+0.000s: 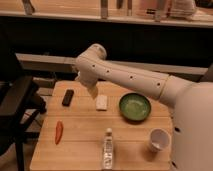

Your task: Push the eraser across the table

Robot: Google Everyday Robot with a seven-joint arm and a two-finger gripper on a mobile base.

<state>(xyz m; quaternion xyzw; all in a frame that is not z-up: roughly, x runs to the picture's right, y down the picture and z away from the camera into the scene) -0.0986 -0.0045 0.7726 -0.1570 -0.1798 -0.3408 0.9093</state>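
While lying on left side of light wooden plank table: red-orange chili-shaped thing toward front, small black oblong eraser behind it, untouched. Gripper between eraser and whitish rectangular block, jaws apart, empty. Further right: round green bowl, white cup.

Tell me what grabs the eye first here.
The big white arm reaches in from the right, its hand hanging over the far part of the table, between the black eraser and a whitish block. A bright green bowl sits right of that block.
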